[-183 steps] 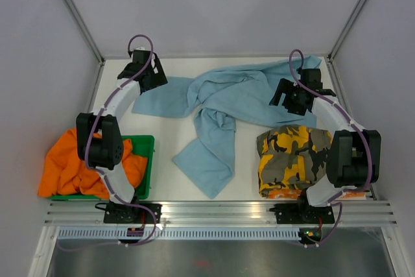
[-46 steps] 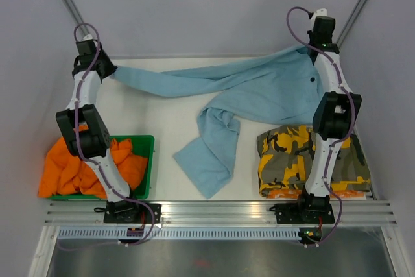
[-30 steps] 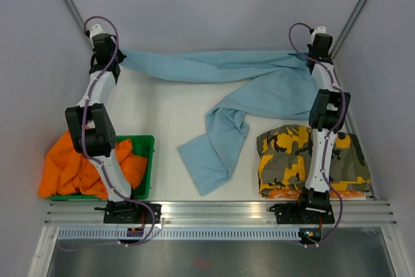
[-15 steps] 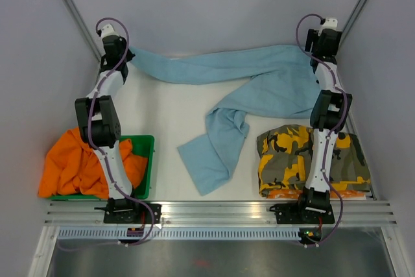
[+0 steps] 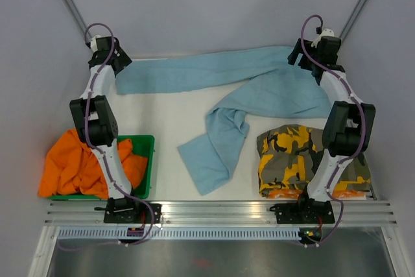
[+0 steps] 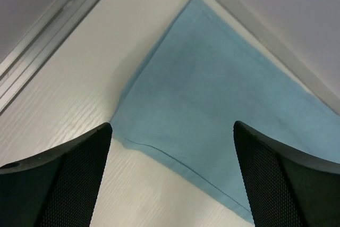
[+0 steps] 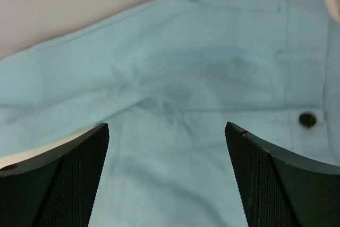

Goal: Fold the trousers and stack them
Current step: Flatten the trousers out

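The light-blue trousers point(image 5: 259, 95) lie spread along the back of the table. One leg point(image 5: 168, 76) stretches left and the other point(image 5: 211, 150) trails toward the front. My left gripper point(image 5: 118, 61) hovers open over the left leg's end point(image 6: 212, 94), with nothing between its fingers point(image 6: 69, 179). My right gripper point(image 5: 300, 55) hangs open above the waist point(image 7: 212, 78), where a dark button point(image 7: 306, 119) shows. Folded camouflage trousers point(image 5: 298, 160) lie at the front right. Orange trousers point(image 5: 71, 167) are heaped at the front left.
A green bin point(image 5: 148, 160) holds part of the orange heap. Metal frame posts point(image 5: 68, 4) rise at the back corners by grey walls. A rail point(image 5: 220, 211) runs along the near edge by the arm bases.
Both grippers have opened and let go of the light-blue trousers. The cloth has dropped flat onto the table and the left leg end has slid slightly left.
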`<control>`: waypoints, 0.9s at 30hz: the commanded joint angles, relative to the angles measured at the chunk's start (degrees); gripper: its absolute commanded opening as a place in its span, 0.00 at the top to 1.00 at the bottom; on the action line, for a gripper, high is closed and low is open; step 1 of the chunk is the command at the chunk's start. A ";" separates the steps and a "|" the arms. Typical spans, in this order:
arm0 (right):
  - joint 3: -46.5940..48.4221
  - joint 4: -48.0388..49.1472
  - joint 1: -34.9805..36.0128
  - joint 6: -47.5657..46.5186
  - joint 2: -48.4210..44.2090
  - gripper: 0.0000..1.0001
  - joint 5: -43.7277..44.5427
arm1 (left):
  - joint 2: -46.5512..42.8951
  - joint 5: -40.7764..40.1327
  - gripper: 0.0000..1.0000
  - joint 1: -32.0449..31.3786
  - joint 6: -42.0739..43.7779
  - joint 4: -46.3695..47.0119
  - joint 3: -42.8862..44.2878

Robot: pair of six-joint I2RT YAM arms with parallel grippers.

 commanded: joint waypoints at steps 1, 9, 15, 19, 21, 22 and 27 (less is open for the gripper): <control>-6.05 -4.39 0.07 4.95 -6.86 0.04 -3.47 | -10.14 6.90 0.00 -0.60 -1.17 -8.74 -0.81; -20.54 -7.66 0.69 6.17 -23.11 0.03 -2.59 | -40.11 14.48 0.01 -19.37 -2.83 -9.18 -33.38; -26.97 -9.68 0.78 5.91 -29.98 0.03 -5.22 | -62.94 8.16 0.06 -30.11 -14.34 -15.59 -53.60; -29.79 -9.60 0.78 5.56 -32.45 0.02 -5.58 | -71.68 11.31 0.12 -35.83 -25.39 -14.99 -64.36; -30.76 -9.33 0.78 5.56 -32.89 0.02 -6.10 | -71.44 10.27 0.13 -41.61 -27.79 -14.29 -67.53; -31.11 -8.72 0.78 5.65 -32.89 0.02 -6.28 | -70.30 9.22 0.13 -43.56 -30.32 -14.29 -68.06; -32.69 -6.87 0.78 7.76 -32.37 0.02 -6.89 | -59.93 1.75 0.13 -52.01 -35.89 -13.59 -69.91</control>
